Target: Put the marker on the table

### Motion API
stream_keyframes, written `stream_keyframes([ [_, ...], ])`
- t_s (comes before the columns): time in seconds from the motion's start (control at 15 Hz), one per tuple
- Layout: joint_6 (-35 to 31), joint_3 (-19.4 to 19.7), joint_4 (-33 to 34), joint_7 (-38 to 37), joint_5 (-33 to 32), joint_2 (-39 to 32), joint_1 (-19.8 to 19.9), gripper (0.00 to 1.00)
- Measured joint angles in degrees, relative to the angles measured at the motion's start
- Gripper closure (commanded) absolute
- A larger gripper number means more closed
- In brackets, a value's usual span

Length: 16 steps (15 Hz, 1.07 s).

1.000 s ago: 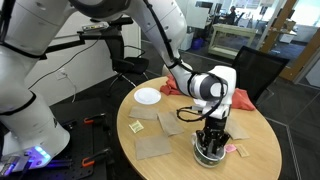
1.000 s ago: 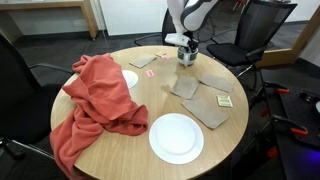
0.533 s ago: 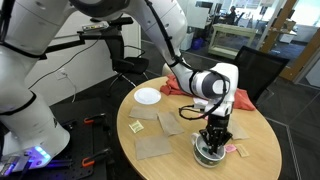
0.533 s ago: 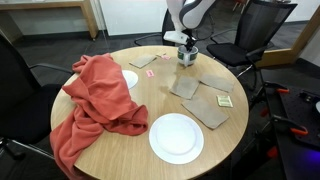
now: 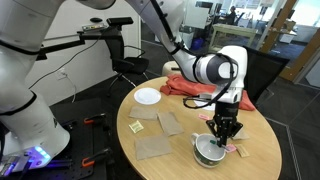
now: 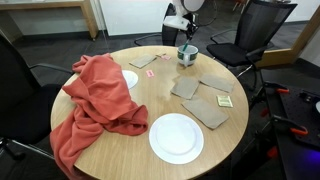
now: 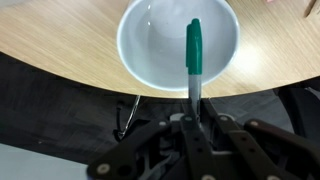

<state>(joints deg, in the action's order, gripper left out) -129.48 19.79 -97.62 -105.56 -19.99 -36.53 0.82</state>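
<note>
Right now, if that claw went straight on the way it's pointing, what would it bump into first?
Probably the small white mug. The gripper points down, and the marker it holds sticks out ahead, tip inside the mug, so the marker would touch first. Exact height is unclear.

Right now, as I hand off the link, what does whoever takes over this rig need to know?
Hand: shut on the slim light grey marker with a green cap.
Position: the marker hangs partly inside the small white mug, near the edge of the round tan wooden table.
Done: marker gripped.
Left: lift it out of the mug, carry it sideways over bare tabletop, lower it, open the hand.
</note>
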Motion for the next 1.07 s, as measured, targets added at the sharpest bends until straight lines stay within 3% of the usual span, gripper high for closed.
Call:
stream_keyframes([
  [0.4,0.87,-0.02,-6.67,9.48,-0.05,9.68,1.14,0.97],
  [1.07,0.72,-2.19,-18.0,36.61,4.48,19.48,6.8,0.97],
])
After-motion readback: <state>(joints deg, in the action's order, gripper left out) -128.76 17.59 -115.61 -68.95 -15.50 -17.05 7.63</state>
